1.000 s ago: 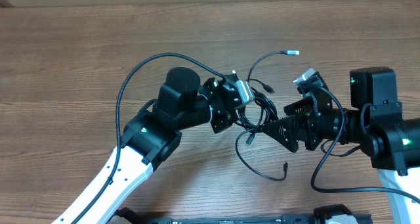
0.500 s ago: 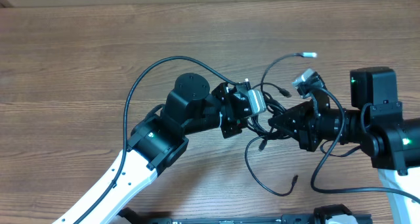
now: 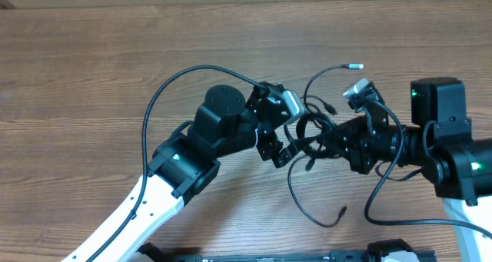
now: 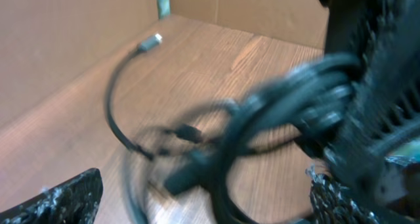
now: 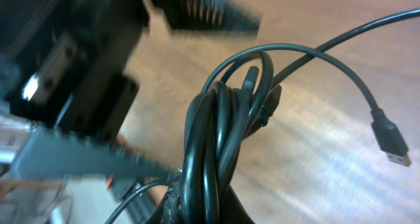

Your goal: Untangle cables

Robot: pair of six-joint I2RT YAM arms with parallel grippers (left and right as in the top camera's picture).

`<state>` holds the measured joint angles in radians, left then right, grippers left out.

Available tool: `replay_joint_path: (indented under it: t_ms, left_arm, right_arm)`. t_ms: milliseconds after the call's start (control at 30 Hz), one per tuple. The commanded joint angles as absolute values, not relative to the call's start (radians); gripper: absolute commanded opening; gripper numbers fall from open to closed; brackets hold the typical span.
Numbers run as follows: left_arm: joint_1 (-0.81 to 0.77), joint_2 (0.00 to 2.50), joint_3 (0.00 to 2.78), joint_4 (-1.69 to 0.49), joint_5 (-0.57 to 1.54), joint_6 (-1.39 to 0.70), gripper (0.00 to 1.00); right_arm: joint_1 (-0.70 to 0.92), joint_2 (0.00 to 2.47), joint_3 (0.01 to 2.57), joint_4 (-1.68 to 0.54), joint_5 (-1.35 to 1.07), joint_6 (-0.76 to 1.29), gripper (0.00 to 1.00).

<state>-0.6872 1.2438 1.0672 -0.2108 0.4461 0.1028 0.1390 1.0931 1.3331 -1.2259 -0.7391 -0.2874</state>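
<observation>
Left gripper (image 3: 295, 131) now wide, off the cables (image 5: 210, 138) — black tangled loops — right gripper (image 3: 324, 139) tight on them

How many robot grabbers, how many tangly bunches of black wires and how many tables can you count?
Black two-finger robot grippers: 2 (left gripper, right gripper)
Tangled bunch of thin black cables: 1
Brown wooden table: 1
Total: 4

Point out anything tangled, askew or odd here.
The cables are the oddity: a knotted, coiled bundle between the two pincers, pinched in the shut right pincer, with the open left pincer facing it. A silver-tipped end and another loose end stray outward.
</observation>
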Motion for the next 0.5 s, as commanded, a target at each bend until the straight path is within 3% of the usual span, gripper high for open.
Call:
replay_joint_path:
  t_ms: [0,467]
  left_arm:
    - [-0.694,1.239,1.084,-0.213,0.431,-0.101,1.0]
    - [-0.693,1.239,1.084,-0.23,0.408,-0.191,0.99]
  right_arm:
    - [0.143,1.086,1.346,-1.18,-0.697,-0.213,0.04]
    - [0.143,1.082,1.346,-1.131,-0.713,-0.158,0.04]
